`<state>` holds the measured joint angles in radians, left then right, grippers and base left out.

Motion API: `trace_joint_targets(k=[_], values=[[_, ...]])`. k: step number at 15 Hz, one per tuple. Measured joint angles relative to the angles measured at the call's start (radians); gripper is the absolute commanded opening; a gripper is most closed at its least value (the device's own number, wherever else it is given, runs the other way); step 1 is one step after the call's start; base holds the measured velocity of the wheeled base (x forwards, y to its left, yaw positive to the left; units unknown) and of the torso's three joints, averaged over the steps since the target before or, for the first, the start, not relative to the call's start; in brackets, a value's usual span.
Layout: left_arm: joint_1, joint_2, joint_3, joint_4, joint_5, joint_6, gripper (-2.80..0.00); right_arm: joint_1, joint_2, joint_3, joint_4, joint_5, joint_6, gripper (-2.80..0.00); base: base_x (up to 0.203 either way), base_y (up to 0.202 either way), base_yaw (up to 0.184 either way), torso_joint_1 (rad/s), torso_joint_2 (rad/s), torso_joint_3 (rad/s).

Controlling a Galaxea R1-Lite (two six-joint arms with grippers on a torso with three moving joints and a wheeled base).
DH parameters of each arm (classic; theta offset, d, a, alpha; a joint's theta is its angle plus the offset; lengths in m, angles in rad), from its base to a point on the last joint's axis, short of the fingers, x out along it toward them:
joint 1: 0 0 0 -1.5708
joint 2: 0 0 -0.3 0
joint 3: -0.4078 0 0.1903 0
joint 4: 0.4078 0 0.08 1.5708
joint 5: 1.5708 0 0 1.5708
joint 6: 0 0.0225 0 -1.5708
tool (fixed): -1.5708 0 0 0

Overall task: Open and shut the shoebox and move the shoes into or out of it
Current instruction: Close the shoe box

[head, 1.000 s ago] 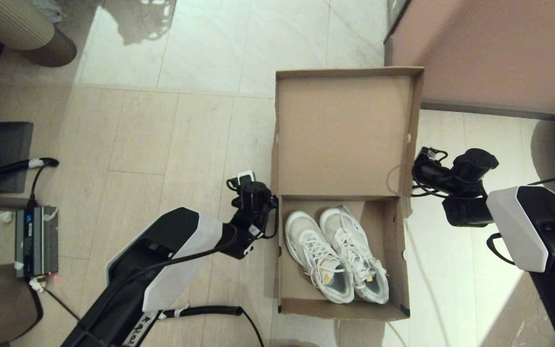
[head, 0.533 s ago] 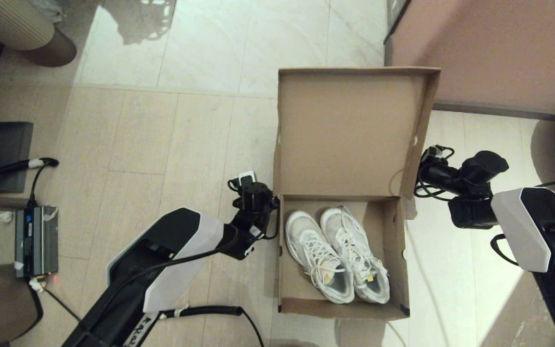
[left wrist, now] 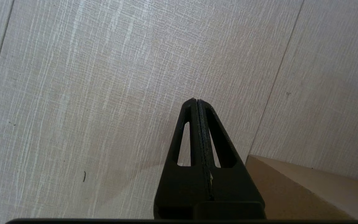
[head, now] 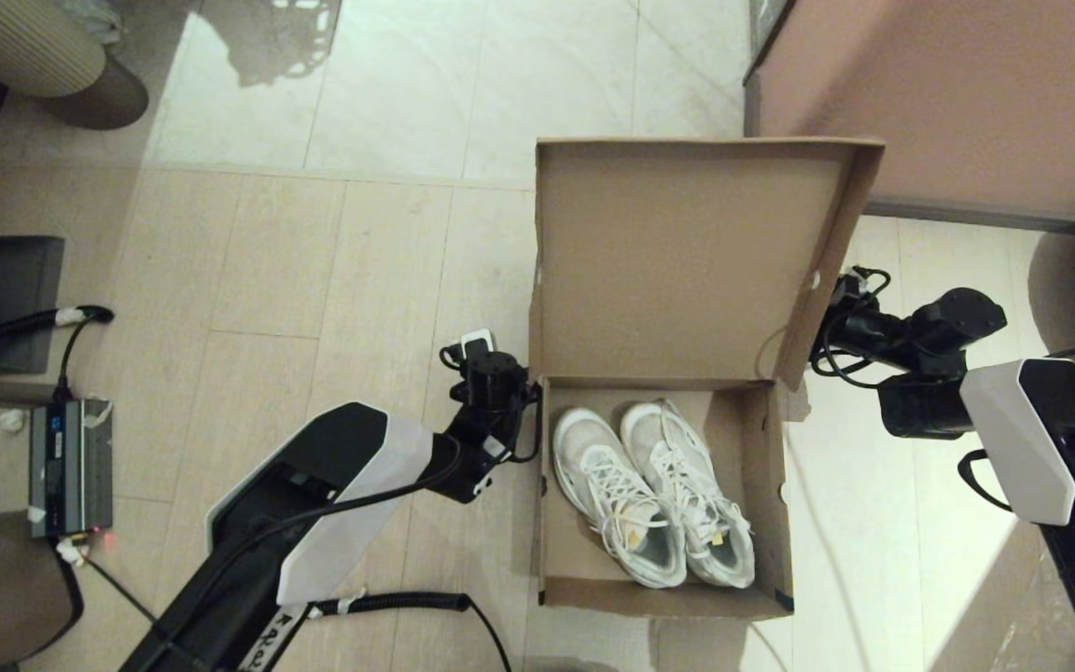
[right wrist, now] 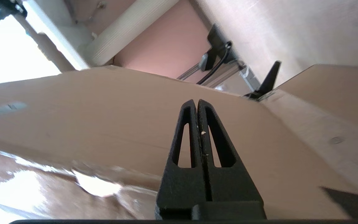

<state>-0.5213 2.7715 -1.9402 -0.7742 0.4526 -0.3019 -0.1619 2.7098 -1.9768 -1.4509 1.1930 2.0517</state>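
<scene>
Shoebox (head: 663, 495) sits open on the floor, lid (head: 677, 261) raised, shoes (head: 654, 495) inside. Right claw (head: 831, 313), pressed together, is against the lid's outer side; left claw (left wrist: 197, 107) pressed together, idle beside the box. Cardboard probably light and floppy: push near the free edge.

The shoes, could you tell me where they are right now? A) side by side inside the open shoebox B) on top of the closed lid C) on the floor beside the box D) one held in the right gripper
A: the head view shows both shoes lying side by side in the shoebox, its lid raised.
</scene>
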Motion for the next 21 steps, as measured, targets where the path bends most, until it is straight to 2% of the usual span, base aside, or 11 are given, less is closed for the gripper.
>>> trace_joint_targets(k=[4, 9, 13, 18, 21], values=[[0.0, -0.004, 0.0, -0.002, 0.0, 0.0, -2.8, 0.002, -0.004, 0.0, -0.071, 0.01, 0.127, -2.8, 0.0, 0.0, 0.0, 0.0, 0.0, 0.0], [0.002, -0.061, 0.011, 0.008, 0.005, 0.002, -2.8, -0.001, -0.022, 0.003, -0.071, 0.013, 0.164, -2.8, 0.0, 0.0, 0.0, 0.0, 0.0, 0.0], [0.016, -0.149, 0.095, 0.005, 0.01, 0.003, -2.8, 0.003, -0.036, 0.003, -0.071, 0.012, 0.168, -2.8, 0.0, 0.0, 0.0, 0.0, 0.0, 0.0], [0.104, -0.247, 0.136, 0.012, 0.009, 0.01, -2.8, 0.013, -0.062, 0.004, -0.07, 0.013, 0.189, -2.8, 0.0, 0.0, 0.0, 0.0, 0.0, 0.0], [0.176, -0.249, 0.048, 0.022, -0.018, 0.051, -2.8, 0.015, -0.087, 0.004, -0.071, 0.034, 0.224, -2.8, 0.0, 0.0, 0.0, 0.0, 0.0, 0.0]])
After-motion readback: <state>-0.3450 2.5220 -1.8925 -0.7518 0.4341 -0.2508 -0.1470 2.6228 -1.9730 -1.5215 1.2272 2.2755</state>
